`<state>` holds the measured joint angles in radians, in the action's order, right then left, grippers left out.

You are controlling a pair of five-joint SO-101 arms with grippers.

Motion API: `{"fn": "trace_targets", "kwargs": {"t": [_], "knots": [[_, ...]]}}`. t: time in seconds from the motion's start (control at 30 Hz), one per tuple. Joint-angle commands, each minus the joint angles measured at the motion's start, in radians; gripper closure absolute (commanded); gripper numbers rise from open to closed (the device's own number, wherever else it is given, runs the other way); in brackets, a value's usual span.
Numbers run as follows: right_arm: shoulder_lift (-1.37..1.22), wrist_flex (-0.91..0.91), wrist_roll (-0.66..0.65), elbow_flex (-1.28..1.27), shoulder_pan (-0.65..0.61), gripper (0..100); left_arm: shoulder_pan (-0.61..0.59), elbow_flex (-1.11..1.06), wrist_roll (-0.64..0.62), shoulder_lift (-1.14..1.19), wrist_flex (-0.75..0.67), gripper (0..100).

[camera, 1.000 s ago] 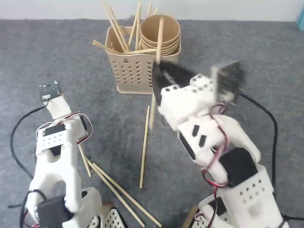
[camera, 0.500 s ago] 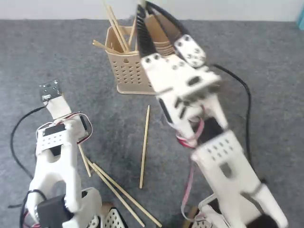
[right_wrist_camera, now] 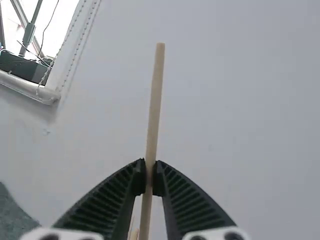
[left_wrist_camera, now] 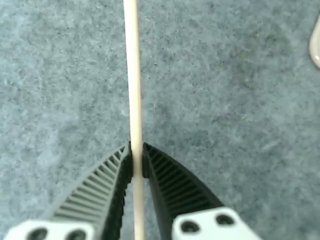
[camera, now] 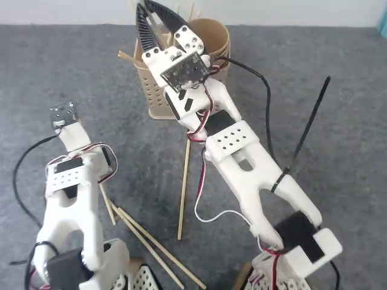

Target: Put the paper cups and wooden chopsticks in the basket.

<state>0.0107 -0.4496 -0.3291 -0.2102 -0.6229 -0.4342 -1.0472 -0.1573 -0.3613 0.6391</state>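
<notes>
Grey matting (camera: 344,157) bears the basket (camera: 158,99) near its far edge, paper cups (camera: 216,33) inside; we see the right gripper (right_wrist_camera: 149,169) clenched on a chopstick (right_wrist_camera: 156,100) above the basket, and the left gripper (left_wrist_camera: 134,152) clenched on a second chopstick (left_wrist_camera: 131,75) low over the matting. We judge that the raised chopstick may snag the crowded contents or tip out on release, or the arm may nudge the basket. Open matting flanks the basket, while loose chopsticks (camera: 183,181) lie between the arms.

Cups (camera: 219,37) in basket (camera: 152,92); chopsticks (camera: 183,192) on mat (camera: 72,60) in frt.
</notes>
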Motion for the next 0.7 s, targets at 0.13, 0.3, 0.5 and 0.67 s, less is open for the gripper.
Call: {"fn": "trace_targets", "kwargs": {"t": [0.13, 0.3, 0.5, 0.67], "knots": [[0.027, 0.058, -0.014, -0.034, -0.005, 84.7, -0.003, 0.048, -0.005, 0.003, 0.002, 99], [0.186, 0.251, 0.051, -0.021, -0.002, 95.3, -0.003, 0.048, -0.005, 0.003, 0.002, 99], [0.493, 0.831, 0.318, -0.02, -0.01, 94.0, -0.006, 0.048, -0.005, 0.003, 0.002, 99], [0.599, 1.181, 0.488, -0.025, -0.004, 92.3, -0.006, 0.048, -0.005, 0.003, 0.002, 99]]}}
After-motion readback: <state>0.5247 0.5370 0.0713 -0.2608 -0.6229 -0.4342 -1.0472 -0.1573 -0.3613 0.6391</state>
